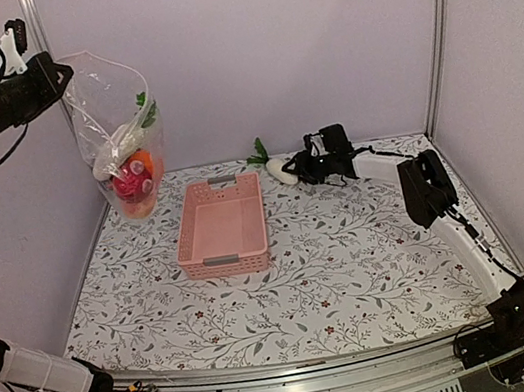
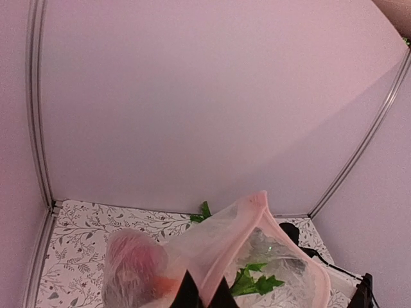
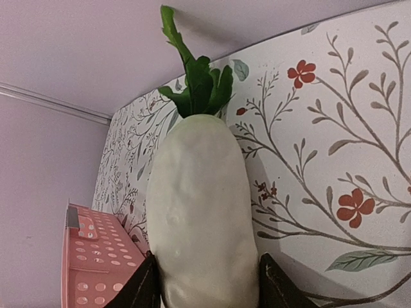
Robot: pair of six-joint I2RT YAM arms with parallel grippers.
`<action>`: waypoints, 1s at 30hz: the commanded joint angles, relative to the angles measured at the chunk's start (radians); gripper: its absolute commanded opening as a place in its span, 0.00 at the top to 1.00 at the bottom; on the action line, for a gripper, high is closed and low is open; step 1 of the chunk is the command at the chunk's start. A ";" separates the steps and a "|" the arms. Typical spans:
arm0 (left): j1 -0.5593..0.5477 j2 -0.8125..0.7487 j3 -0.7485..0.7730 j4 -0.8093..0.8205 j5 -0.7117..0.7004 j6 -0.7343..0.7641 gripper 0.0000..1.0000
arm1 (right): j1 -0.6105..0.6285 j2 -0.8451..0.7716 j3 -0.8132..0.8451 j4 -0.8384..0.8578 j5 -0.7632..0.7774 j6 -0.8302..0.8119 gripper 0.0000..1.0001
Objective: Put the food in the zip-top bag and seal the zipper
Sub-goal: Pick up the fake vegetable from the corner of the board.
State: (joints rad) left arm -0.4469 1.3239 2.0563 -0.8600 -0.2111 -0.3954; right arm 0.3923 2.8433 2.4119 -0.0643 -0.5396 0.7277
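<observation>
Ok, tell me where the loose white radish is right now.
In the top view the white radish lies on the table near the back wall, just right of the pink basket, between the fingers of the right gripper.

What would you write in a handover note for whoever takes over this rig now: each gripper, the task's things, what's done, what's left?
Left gripper: shut on the zip-top bag, held up at far left, mouth open.
Right gripper: jaws against both sides of the white radish, which lies on the table.
Done: several food pieces bagged.
Left: bag this radish, seal the zipper.
</observation>
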 commanded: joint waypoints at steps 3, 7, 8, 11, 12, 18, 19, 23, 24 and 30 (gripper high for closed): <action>0.018 -0.046 -0.032 0.024 0.027 0.026 1.00 | 0.013 -0.057 -0.127 -0.057 -0.013 -0.025 0.65; 0.022 -0.062 -0.062 0.057 0.040 0.041 1.00 | 0.017 -0.160 -0.276 -0.051 -0.013 -0.048 0.71; 0.023 -0.061 -0.064 0.064 0.049 0.048 1.00 | 0.019 -0.187 -0.317 -0.045 -0.018 -0.050 0.71; 0.027 -0.049 -0.075 0.084 0.075 0.066 1.00 | 0.028 -0.323 -0.466 -0.033 -0.012 -0.063 0.72; 0.029 -0.045 -0.084 0.097 0.081 0.058 1.00 | 0.032 -0.375 -0.517 -0.031 -0.008 -0.071 0.73; 0.036 -0.033 -0.183 0.246 0.213 -0.029 1.00 | 0.045 -0.667 -0.754 -0.083 0.012 -0.103 0.75; 0.036 -0.029 -0.207 0.277 0.248 -0.055 1.00 | 0.047 -0.715 -0.783 -0.103 0.014 -0.108 0.75; 0.035 0.009 -0.294 0.424 0.389 -0.174 1.00 | 0.046 -0.895 -0.877 -0.197 0.040 -0.131 0.76; 0.035 0.025 -0.311 0.456 0.421 -0.211 1.00 | 0.046 -0.955 -0.891 -0.229 0.056 -0.145 0.76; -0.006 0.168 -0.309 0.566 0.523 -0.332 1.00 | 0.037 -1.190 -0.888 -0.375 0.160 -0.207 0.77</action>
State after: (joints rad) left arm -0.4309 1.4242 1.7489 -0.4358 0.2092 -0.6224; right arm 0.4374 1.7805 1.5314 -0.3141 -0.4652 0.5800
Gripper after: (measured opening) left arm 0.004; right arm 0.449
